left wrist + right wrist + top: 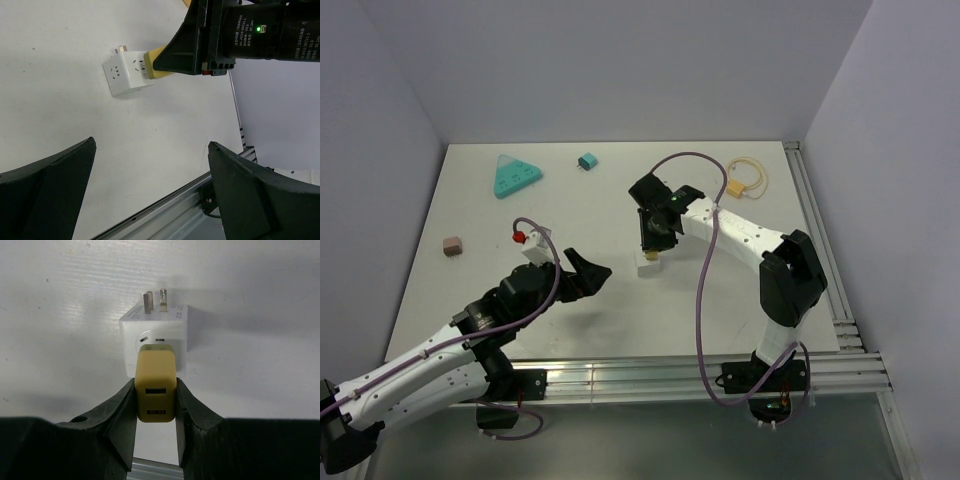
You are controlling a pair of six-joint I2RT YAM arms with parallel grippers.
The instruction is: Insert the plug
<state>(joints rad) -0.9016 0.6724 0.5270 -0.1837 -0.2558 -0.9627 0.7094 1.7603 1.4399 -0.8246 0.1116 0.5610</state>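
White counter [570, 215] with pale lilac walls around it fills the top view. Near the middle of that frame you see your right hand [653, 243] pointing down. It pinches the yellow plug [156, 385] between its two black fingers [120, 415], one on each side. The front end of the plug touches the face of the white adapter [150, 327]. This adapter lies on the counter, and its three metal pins [155, 300] point to the top of the right wrist frame. How deep the plug sits in the socket, I cannot tell.

Your left hand [588, 272] is left of centre and a little lower, apart from the adapter, with its fingers spread wide and holding nothing.

At the upper left of the top view lie a teal triangular block [513, 177], a small teal plug [587, 161] and, lower, a pink cube [451, 245]. A yellow cable [733, 187] lies at the upper right.
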